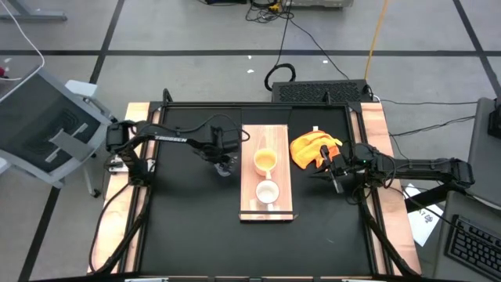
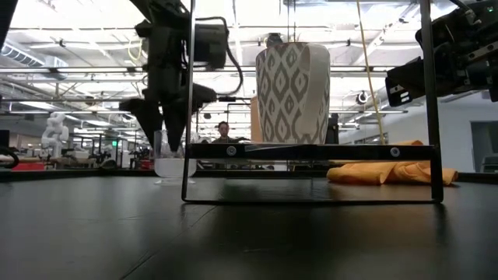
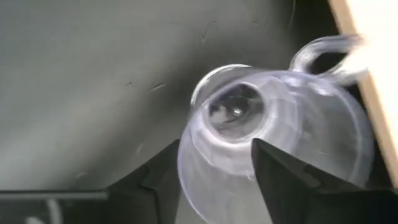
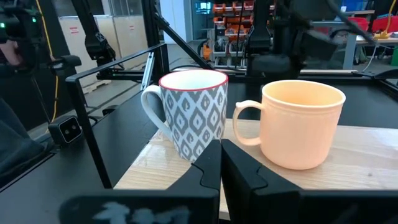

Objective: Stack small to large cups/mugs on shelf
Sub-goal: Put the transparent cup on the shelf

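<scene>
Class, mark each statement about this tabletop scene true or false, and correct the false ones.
1. The clear glass cup stands on the wooden shelf. False: it is on the black tabletop beside the shelf.
2. The patterned mug and orange-yellow mug stand on the shelf. True.
3. The left end effector is over the glass cup, one finger inside the rim. True.
4. The right end effector is wide open. False: it is shut.
5. The orange cloth lies on the shelf. False: it lies beside it.

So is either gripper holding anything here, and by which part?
The left gripper has its fingers astride the wall of the clear glass cup, one inside the rim, one outside; whether it grips cannot be told. The right gripper is shut and empty.
</scene>
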### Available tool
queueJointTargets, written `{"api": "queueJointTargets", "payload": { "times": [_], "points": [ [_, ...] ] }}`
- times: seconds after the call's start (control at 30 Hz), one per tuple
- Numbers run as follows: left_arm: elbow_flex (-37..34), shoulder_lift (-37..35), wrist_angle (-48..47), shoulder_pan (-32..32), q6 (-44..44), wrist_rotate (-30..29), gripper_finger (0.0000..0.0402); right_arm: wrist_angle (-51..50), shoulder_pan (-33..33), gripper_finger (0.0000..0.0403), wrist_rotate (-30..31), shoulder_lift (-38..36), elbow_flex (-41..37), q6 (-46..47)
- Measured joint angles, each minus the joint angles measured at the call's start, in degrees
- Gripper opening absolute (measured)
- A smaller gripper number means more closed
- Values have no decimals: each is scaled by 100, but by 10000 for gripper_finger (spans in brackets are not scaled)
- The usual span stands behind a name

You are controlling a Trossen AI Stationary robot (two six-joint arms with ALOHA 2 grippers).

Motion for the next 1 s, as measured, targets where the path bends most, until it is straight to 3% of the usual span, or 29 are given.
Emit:
{"api": "queueJointTargets", "payload": {
  "times": [0.27,0.43,0.7,1.0],
  "points": [
    [0,274,119,12,700,16,81,0,0,0,0,4,-2,20],
    [0,272,90,41,1719,-52,9,0,1,0,0,4,-1,11],
    [7,263,-256,70,3883,-319,5,0,2,0,0,4,0,20],
    [9,263,-288,176,5610,-476,5,-1,1,0,26,21,-1,22]
  ]
}}
